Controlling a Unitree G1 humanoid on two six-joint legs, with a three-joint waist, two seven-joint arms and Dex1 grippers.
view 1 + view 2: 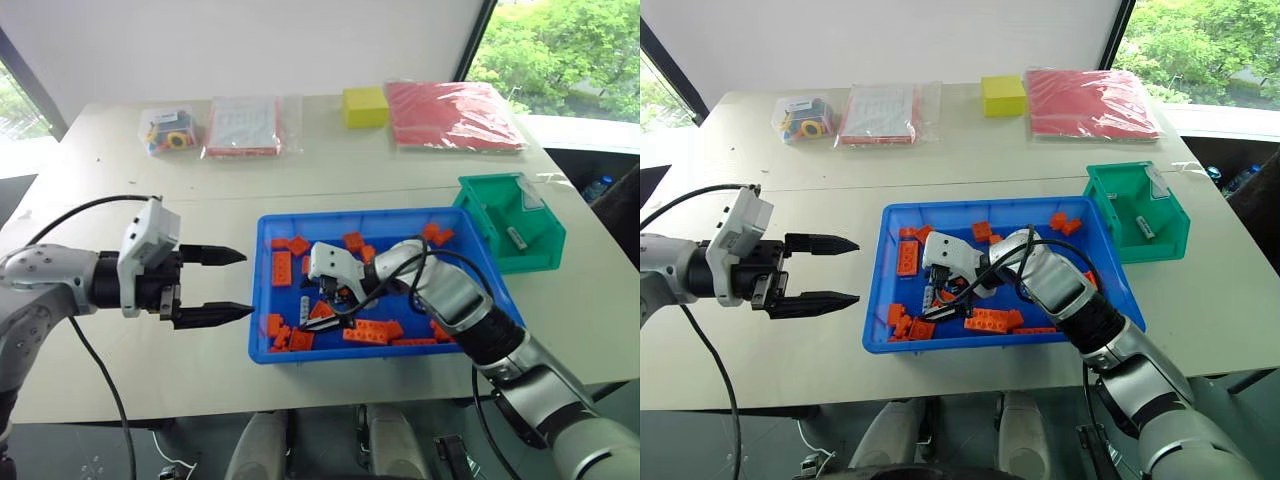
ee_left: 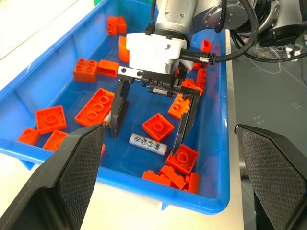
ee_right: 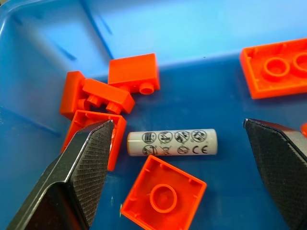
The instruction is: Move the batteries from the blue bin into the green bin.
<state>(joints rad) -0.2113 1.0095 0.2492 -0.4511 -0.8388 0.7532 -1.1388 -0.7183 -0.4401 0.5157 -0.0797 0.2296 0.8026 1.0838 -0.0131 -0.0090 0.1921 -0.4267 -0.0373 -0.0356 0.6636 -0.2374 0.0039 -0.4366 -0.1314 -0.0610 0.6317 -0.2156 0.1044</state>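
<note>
The left end effector (image 1: 232, 285) hangs spread and empty over the pale tabletop (image 1: 150, 370), just beside the large shallow bright-blue plastic bin (image 1: 262, 352); inside that bin the right end effector (image 2: 151, 136) stands spread wide, straddling a small silver-grey cylindrical battery (image 3: 172, 143) lying among orange toy bricks (image 3: 164, 196); closing well probably means lowering until the fingertips bracket the cylinder's middle, clear of the neighbouring bricks; at right, the small deep green plastic bin (image 1: 540, 262) already holds one battery (image 1: 516, 238); the straddled battery's casing shows warning pictograms and "CE".
</note>
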